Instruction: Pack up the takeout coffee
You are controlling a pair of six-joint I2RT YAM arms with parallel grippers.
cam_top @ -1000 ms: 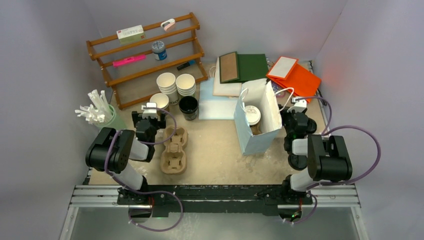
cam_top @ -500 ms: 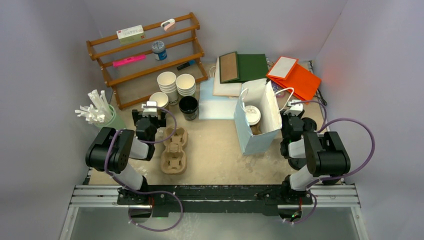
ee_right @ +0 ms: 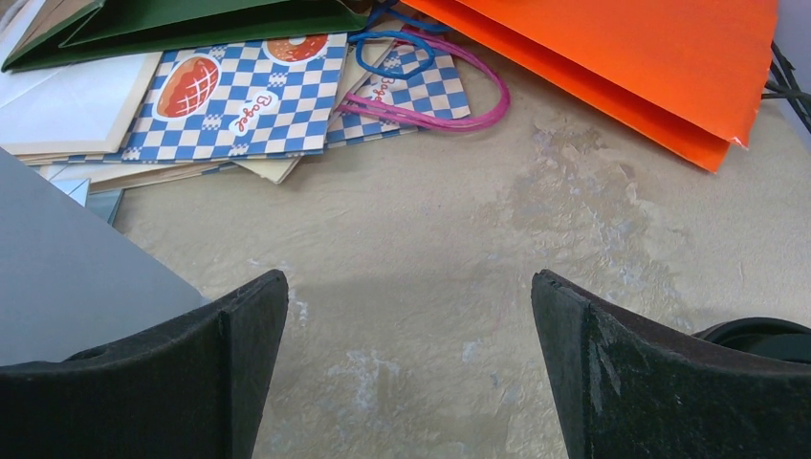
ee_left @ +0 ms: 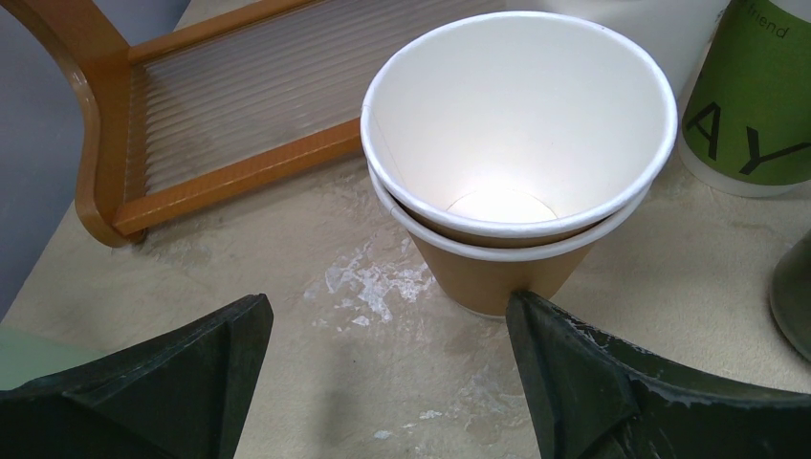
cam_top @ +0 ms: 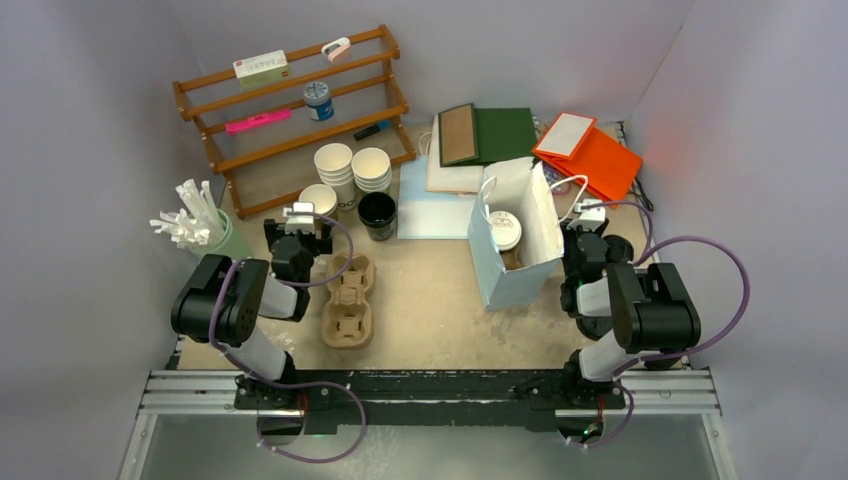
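Note:
The takeout coffee [cam_top: 503, 227], a small white cup with a round white lid, stands inside the upright pale blue paper bag [cam_top: 512, 281] at centre right. My right gripper [cam_top: 593, 216] sits just right of the bag, open and empty; in the right wrist view, the right gripper [ee_right: 411, 354] frames bare table with the bag's grey wall [ee_right: 67, 268] at the left. My left gripper [cam_top: 300, 215] is open on the left side. In the left wrist view, the left gripper [ee_left: 387, 359] faces two nested lidless brown cups [ee_left: 516, 153], its right fingertip [ee_left: 545, 335] near their base.
A wooden rack [cam_top: 290, 110] stands at back left, with stacked white cups [cam_top: 335, 165] and a black-lined cup [cam_top: 377, 212] before it. A cardboard cup carrier [cam_top: 348, 300] lies beside my left arm, straws [cam_top: 190, 222] further left. Flat green [cam_top: 500, 135] and orange bags [cam_top: 595, 158] lie behind.
My right arm has shifted a little to the left, closer to the bag, and then held still. The left arm has not moved.

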